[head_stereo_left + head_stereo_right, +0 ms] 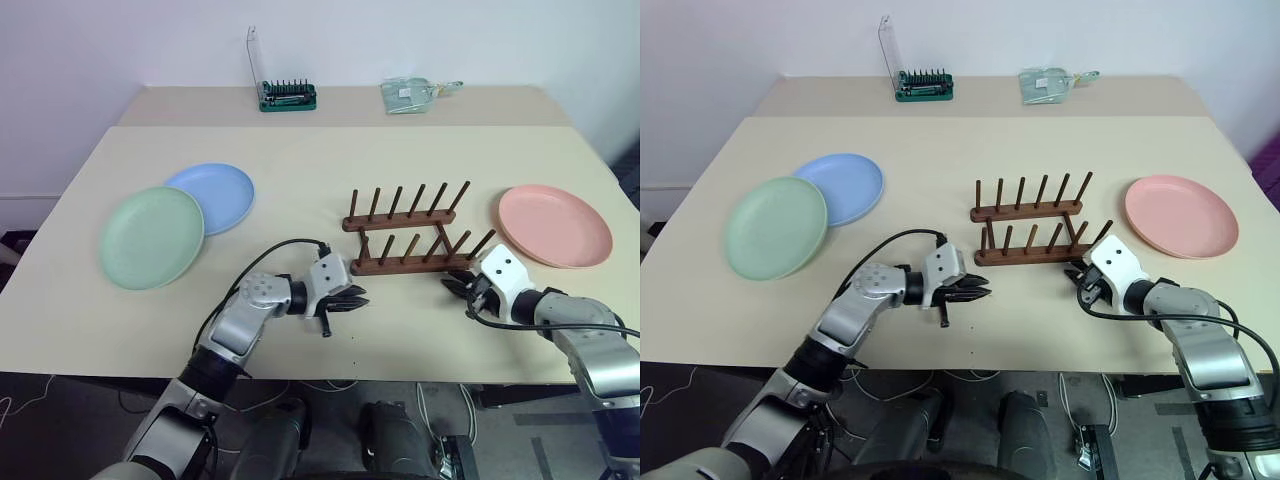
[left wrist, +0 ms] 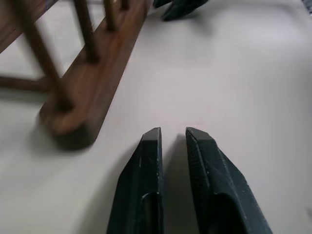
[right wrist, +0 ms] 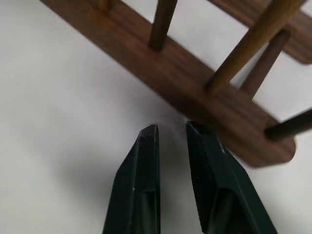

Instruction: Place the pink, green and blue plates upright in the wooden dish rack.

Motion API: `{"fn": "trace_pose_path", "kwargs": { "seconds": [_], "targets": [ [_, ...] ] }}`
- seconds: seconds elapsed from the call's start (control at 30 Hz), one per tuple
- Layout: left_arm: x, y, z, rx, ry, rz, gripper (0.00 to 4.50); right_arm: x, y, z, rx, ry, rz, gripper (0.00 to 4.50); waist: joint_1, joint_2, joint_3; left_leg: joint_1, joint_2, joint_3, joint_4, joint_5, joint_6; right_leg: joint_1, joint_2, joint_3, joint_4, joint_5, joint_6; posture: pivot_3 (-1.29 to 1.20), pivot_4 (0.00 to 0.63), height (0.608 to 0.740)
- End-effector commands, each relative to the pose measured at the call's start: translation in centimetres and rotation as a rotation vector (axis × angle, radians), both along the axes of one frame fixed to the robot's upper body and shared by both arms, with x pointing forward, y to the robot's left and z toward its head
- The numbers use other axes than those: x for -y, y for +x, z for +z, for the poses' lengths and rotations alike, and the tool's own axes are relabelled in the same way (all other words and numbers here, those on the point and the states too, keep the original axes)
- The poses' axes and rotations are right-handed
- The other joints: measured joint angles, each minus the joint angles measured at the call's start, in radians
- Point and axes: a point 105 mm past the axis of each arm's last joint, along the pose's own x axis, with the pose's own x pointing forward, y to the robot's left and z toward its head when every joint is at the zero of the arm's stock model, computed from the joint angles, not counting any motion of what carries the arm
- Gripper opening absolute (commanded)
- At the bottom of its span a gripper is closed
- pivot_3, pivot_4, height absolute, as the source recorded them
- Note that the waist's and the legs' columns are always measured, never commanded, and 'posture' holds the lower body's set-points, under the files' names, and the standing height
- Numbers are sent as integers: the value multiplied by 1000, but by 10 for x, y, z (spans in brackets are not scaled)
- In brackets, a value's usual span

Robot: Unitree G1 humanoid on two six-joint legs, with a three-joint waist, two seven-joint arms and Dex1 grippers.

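Both claws nearly closed with a narrow gap and empty, left gripper point(image 1: 352, 298) and right gripper point(image 1: 458, 284) flanking the near rail of the wooden dish rack point(image 1: 410, 232), pink plate point(image 1: 554, 225) right, green plate point(image 1: 152, 236) overlapping blue plate point(image 1: 216, 195) left, all on table point(image 1: 300, 160).

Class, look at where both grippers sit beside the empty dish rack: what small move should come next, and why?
Probably the right gripper should open and swing toward the pink plate, the nearest plate, lying flat to its right. All three plates are still on the table, the wooden dish rack holds nothing, and both grippers, left gripper included, hold nothing, fingers nearly together.
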Motion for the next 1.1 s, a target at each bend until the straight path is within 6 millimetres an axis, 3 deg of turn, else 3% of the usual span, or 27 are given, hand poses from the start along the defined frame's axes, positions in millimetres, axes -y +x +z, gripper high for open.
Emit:
{"fn": "trace_pose_path", "kwargs": {
  "seconds": [0.03,0.2,0.33,0.63,0.73,0.8,0.87,0.9,1.03,1.07,1.1],
  "targets": [
    [-6,28,-18,22,95,210,753,7,15,-6,19,-53,-58,805,0,0,-1,1,0,0,1,0,0,2,0,0,-1,-1,3,0,150,740],
    [-25,67,-21,101,144,469,753,0,39,-8,68,-87,-101,805,-6,-1,-5,2,0,0,6,-2,-2,6,1,0,-2,1,5,0,150,740],
    [-30,78,-22,140,158,509,753,-6,50,-11,89,-109,-101,805,-11,-2,-11,4,1,0,5,-2,-2,6,3,0,-2,2,5,0,150,740],
    [-22,70,-13,131,64,455,753,-2,53,4,131,-105,-96,805,-11,-2,-14,4,1,0,4,-2,-2,6,3,0,-2,2,5,0,150,740],
    [-21,58,6,129,-50,406,753,-12,41,22,127,16,3,805,-9,-1,-13,2,1,0,4,-2,-1,4,3,0,-2,2,5,0,150,740],
    [-25,46,29,109,-181,364,753,-30,27,44,121,151,120,1301,-12,0,-12,0,1,0,3,-2,1,1,3,1,-2,3,2,0,150,740],
    [-42,38,61,114,-320,383,1257,-43,16,60,113,205,215,2022,-20,3,-9,-3,1,0,3,-3,1,-2,3,2,-2,4,2,0,150,740],
    [-52,37,73,133,-361,406,1654,-49,13,64,101,215,246,2587,-22,3,-8,-4,1,0,4,-3,2,-3,3,2,-2,4,2,0,150,740],
    [-117,46,112,237,-415,669,3591,-84,-5,66,29,205,443,4497,-23,3,-8,-4,1,-1,5,-4,-1,-2,3,2,-2,2,4,0,150,740],
    [-142,47,121,253,-430,772,4133,-95,-8,65,21,203,495,4500,-26,3,-8,-3,2,-1,4,-4,-1,-2,3,2,-2,1,6,0,150,740],
    [-170,45,132,277,-453,882,4133,-106,-10,65,21,206,541,4500,-27,3,-8,-3,2,-1,4,-5,-1,-2,3,2,-2,1,6,0,150,740]
  ]
}}
